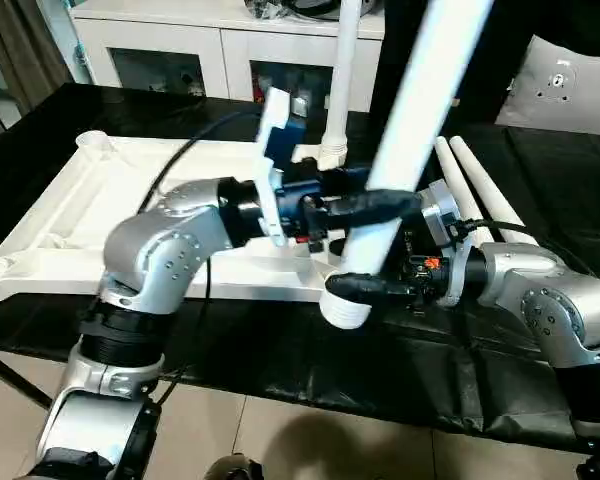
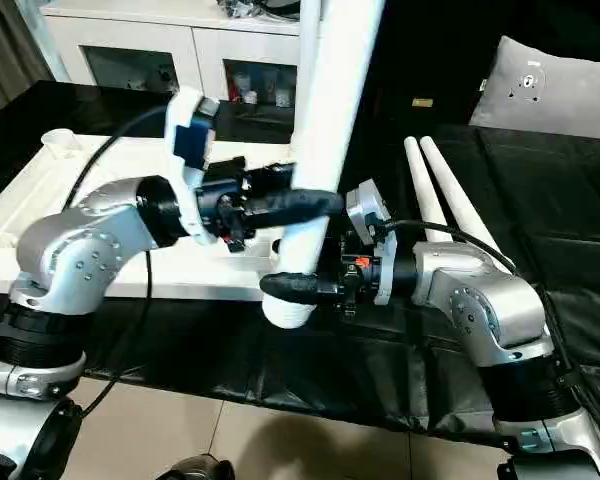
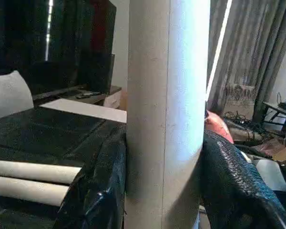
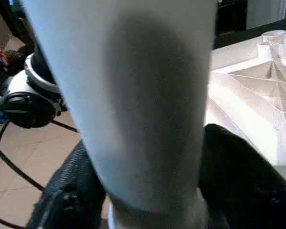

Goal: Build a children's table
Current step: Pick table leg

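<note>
The children's table top (image 1: pixel 70 220) lies upside down on the black surface, ribbed side up. One white leg (image 1: pixel 342 70) stands upright in its far corner socket. Two more legs (image 2: pixel 430 190) lie side by side to the right of the top. A fourth leg (image 1: pixel 420 100) is held tilted in the air in front of the top's near edge, thick end down. My left gripper (image 1: pixel 380 205) is shut on this leg at mid-height, with its fingers (image 3: pixel 229 181) pressed to either side. Lower down, my right gripper (image 1: pixel 365 287) is shut on the same leg near its bottom end, fingers (image 4: pixel 238 176) on both sides.
The black-covered work surface (image 1: pixel 550 190) runs under everything, and its front edge drops to a tiled floor (image 1: pixel 310 440). A white cabinet (image 1: pixel 180 40) stands behind it. A grey cushion (image 1: pixel 565 85) sits at the back right.
</note>
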Tool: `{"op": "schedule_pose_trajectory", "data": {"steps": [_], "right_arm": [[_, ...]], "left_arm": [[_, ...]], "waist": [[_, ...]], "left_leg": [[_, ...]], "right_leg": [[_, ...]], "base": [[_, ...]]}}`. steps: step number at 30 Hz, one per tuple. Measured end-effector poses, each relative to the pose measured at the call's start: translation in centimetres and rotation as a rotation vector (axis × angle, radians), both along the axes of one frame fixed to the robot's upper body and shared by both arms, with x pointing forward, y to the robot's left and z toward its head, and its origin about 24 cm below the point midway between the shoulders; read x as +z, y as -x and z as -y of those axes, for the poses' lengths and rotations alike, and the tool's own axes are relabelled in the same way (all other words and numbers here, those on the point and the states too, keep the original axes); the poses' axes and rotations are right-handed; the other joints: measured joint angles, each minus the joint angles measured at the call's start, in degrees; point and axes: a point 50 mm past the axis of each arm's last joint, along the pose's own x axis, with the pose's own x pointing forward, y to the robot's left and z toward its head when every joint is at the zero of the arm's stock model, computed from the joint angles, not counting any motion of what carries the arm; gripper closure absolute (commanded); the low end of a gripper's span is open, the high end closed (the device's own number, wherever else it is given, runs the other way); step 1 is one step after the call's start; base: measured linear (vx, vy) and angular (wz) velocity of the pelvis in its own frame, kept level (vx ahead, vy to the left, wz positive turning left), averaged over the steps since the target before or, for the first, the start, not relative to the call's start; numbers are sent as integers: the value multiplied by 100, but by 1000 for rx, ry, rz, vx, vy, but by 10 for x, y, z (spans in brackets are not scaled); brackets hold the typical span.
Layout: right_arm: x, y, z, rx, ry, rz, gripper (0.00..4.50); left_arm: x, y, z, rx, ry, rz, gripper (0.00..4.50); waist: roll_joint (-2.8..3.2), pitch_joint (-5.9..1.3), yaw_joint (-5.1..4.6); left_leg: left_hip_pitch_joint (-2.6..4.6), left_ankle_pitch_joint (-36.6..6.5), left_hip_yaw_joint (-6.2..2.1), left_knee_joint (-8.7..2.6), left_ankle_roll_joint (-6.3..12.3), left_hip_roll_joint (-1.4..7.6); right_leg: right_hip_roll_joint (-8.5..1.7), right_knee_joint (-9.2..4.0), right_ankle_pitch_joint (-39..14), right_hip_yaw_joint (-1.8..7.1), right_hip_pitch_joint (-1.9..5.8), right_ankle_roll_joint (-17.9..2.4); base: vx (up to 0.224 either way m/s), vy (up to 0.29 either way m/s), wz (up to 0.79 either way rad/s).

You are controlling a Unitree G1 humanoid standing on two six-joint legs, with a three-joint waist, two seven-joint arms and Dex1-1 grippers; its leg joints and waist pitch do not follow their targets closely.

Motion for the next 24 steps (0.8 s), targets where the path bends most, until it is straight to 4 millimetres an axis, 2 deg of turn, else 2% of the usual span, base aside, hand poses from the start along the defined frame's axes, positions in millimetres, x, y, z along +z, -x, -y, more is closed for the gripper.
{"op": "schedule_pose_trajectory", "data": {"steps": [1,3,6,16,17,19,21,24], "right_arm": [[0,0,0,0,0,-2,181],[0,1,0,9,-8,-9,188],[0,1,-1,17,-17,-18,225],[0,1,-3,16,-21,-16,244],[0,1,-4,13,-23,-17,190],[-1,0,-3,-1,-35,-44,177],[-2,0,-3,-6,-57,-81,142],[2,-1,-2,-5,-64,-84,130]], "left_arm": [[0,0,0,-1,1,2,268],[0,0,0,1,2,5,268],[0,0,-1,1,2,5,268],[0,-2,-2,10,6,-3,268],[0,-2,-2,12,8,-4,268],[0,-1,-2,10,8,1,268],[1,-1,-2,9,12,11,268],[0,-1,-1,8,11,11,268]], "waist": [[0,0,0],[0,0,0],[0,0,1],[0,0,1],[0,0,1],[0,0,1],[0,0,5],[0,0,3]], "left_leg": [[0,0,0,0,0,0],[0,0,0,0,0,0],[0,0,0,0,1,0],[0,1,0,2,2,0],[0,1,0,2,2,0],[0,1,0,3,2,0],[0,1,0,3,2,0],[0,1,0,4,2,0]], "right_leg": [[0,0,0,0,0,0],[0,0,0,0,0,0],[0,0,0,0,0,0],[0,1,1,0,1,-1],[0,2,1,0,1,-1],[0,2,1,0,1,-2],[0,2,1,0,1,-2],[0,2,2,0,1,-3]], "base": [[0,0,0],[0,0,0],[0,0,0],[0,0,0],[0,0,0],[0,0,0],[0,0,0],[0,0,0]]}}
